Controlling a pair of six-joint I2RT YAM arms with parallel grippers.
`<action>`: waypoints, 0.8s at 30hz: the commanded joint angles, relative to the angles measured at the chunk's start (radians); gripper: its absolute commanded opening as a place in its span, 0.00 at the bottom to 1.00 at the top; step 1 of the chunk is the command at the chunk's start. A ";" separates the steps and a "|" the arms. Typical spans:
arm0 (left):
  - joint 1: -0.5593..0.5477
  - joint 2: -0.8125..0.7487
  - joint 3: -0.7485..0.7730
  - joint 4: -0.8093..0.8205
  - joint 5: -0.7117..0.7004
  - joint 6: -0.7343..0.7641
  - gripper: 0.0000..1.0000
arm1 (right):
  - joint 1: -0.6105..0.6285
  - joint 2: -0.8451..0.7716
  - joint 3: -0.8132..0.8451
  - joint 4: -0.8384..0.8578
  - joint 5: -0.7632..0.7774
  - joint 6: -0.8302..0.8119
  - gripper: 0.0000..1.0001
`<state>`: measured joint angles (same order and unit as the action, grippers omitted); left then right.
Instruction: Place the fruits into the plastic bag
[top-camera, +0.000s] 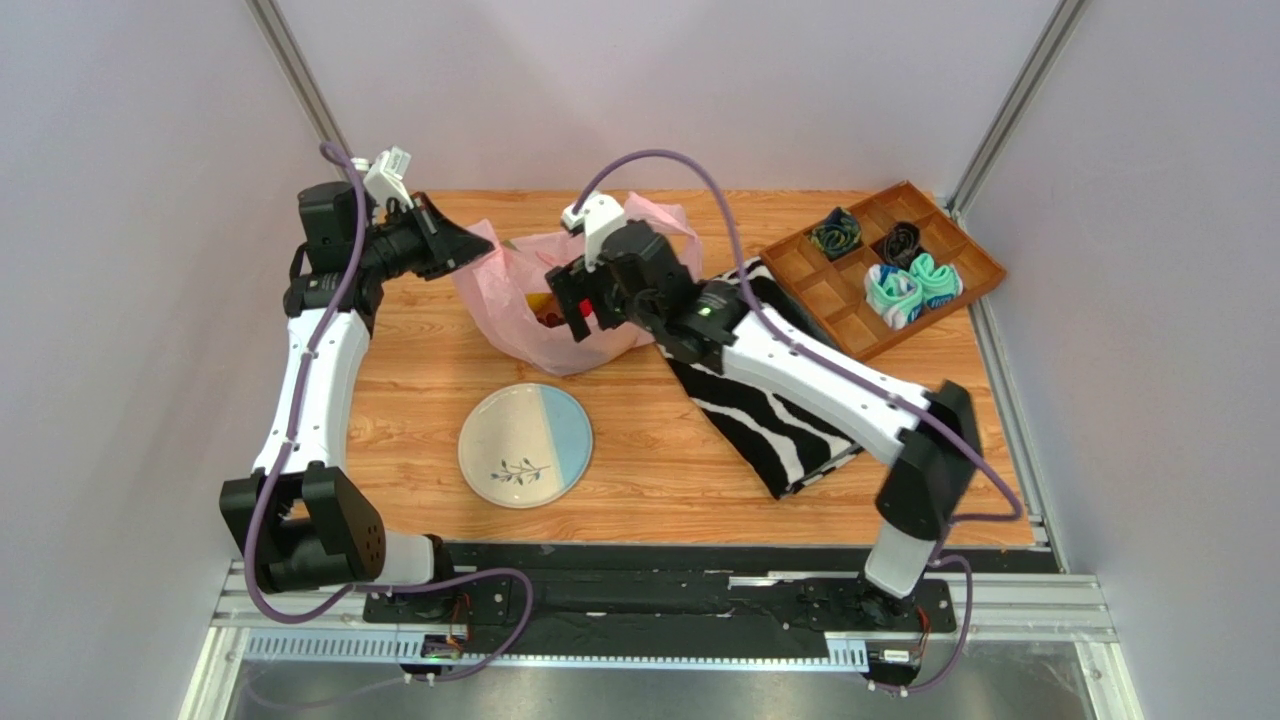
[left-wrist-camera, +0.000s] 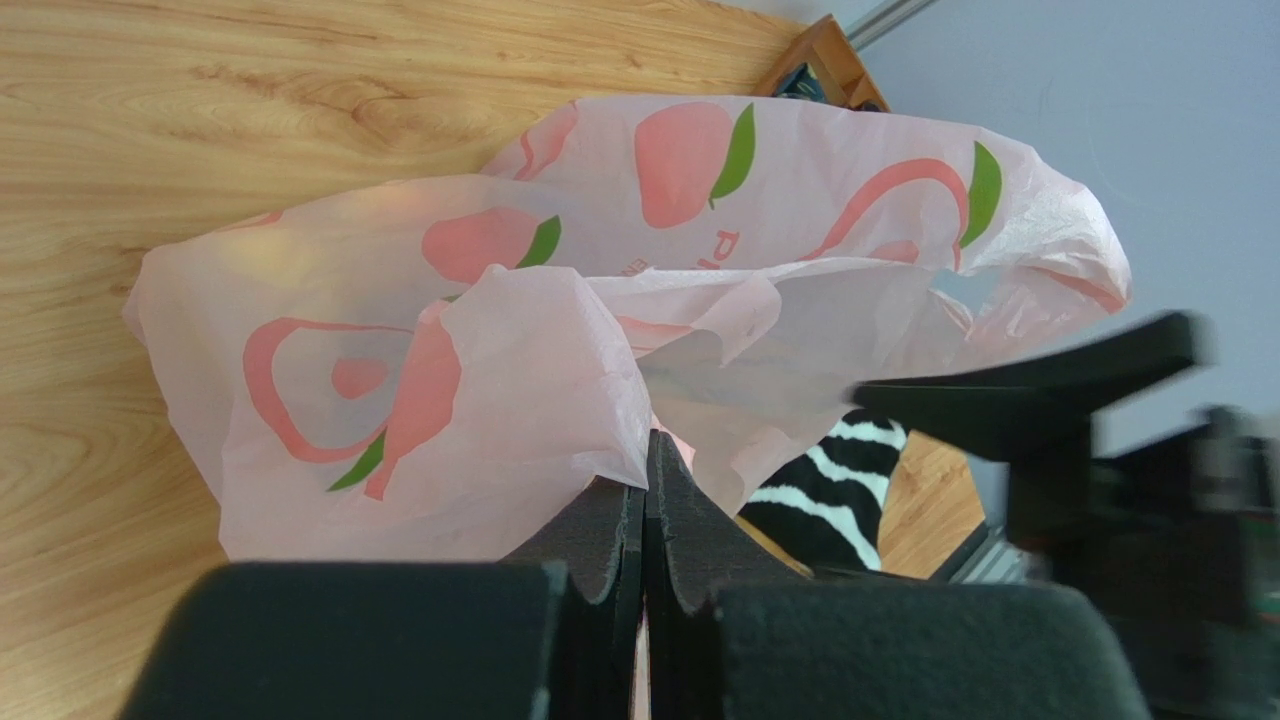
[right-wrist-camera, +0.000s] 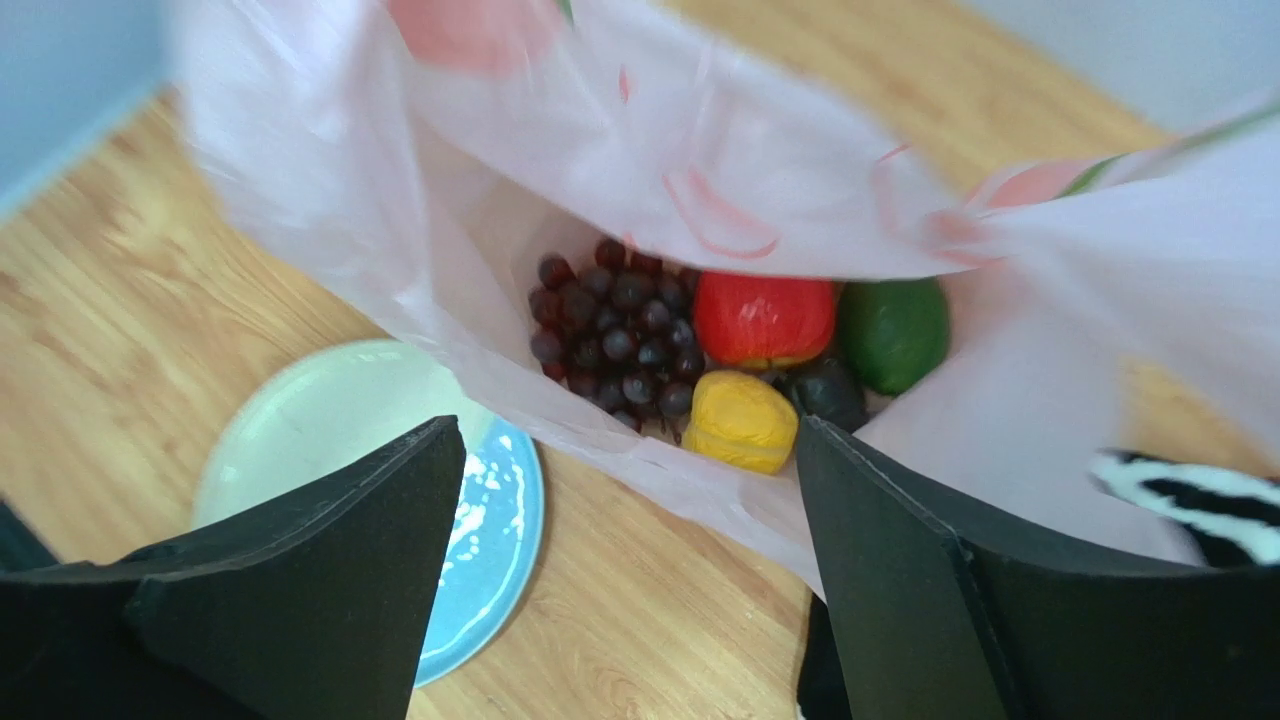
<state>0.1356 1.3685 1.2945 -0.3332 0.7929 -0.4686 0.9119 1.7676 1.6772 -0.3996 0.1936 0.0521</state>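
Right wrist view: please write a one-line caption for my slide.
Open right gripper over the plastic bag, which holds a grape bunch, a red fruit, a green fruit and a yellow fruit.

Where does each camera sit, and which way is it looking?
Top external: above and behind the robot, looking down at the table; left arm and right arm show whole.
Left wrist: on the left arm, looking along the left fingers, shut on the plastic bag.
Right wrist: above the bag, looking down into it at the fruits; open right fingers frame the bottom.
Shared: all three see the bag; top and right wrist see the plate.
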 joint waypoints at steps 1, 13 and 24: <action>-0.005 -0.023 0.005 0.006 -0.004 0.018 0.00 | -0.011 -0.181 0.007 0.068 0.021 -0.017 0.86; -0.004 -0.009 0.006 -0.003 -0.014 0.025 0.00 | -0.136 -0.263 -0.145 0.038 0.276 -0.028 0.88; -0.008 0.020 0.014 0.023 0.014 -0.001 0.00 | -0.277 -0.186 -0.095 0.093 -0.074 -0.015 0.20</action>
<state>0.1322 1.3705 1.2945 -0.3397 0.7811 -0.4641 0.6773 1.5776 1.4998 -0.3725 0.2993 0.0418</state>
